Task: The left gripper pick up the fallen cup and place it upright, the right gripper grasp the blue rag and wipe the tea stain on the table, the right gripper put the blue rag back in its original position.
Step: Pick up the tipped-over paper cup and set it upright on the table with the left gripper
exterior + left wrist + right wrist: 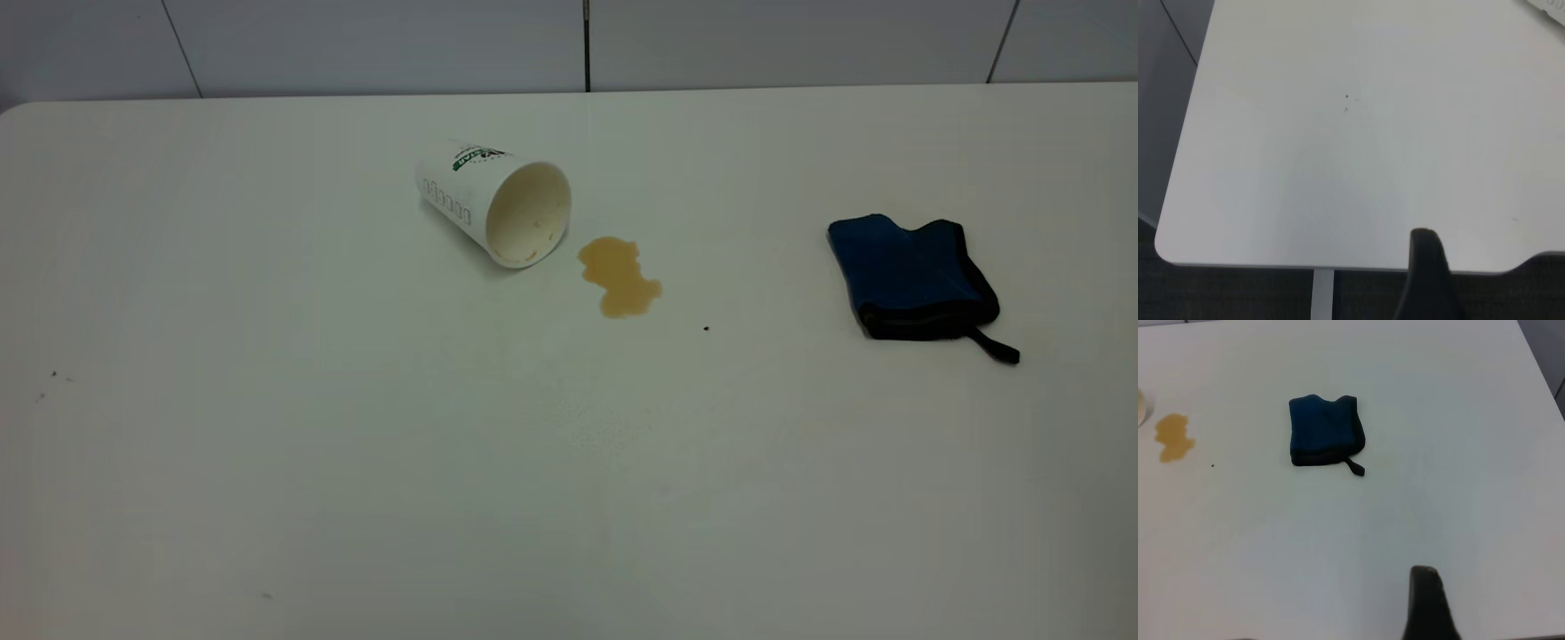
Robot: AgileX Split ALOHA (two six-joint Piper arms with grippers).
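The cup (492,201) lay on its side on the white bench (356,444), toward the far middle in the exterior view, open mouth turned toward the camera and slightly right, cream inside visible, green logo band on the upper flank and grey ovals along the side. The tea stain (620,276), a yellowish-brown blotch of two merged lobes, sat just beside the cup's rim on the near-right, apart from it by a thin strip of bare bench. A tiny dark speck (706,329) lay near the stain, further right. The blue rag (911,276) rested folded flat well to the right of the stain, black edging along its near and right sides, loop strap (997,347) trailing off the near-right corner. Neither arm appeared in the exterior view. Left end effector: only one dark fingertip (1426,280) showed at the bench edge in the left wrist view; spread open. Right end effector: likewise one dark fingertip (1426,603), well short of the rag; spread open.
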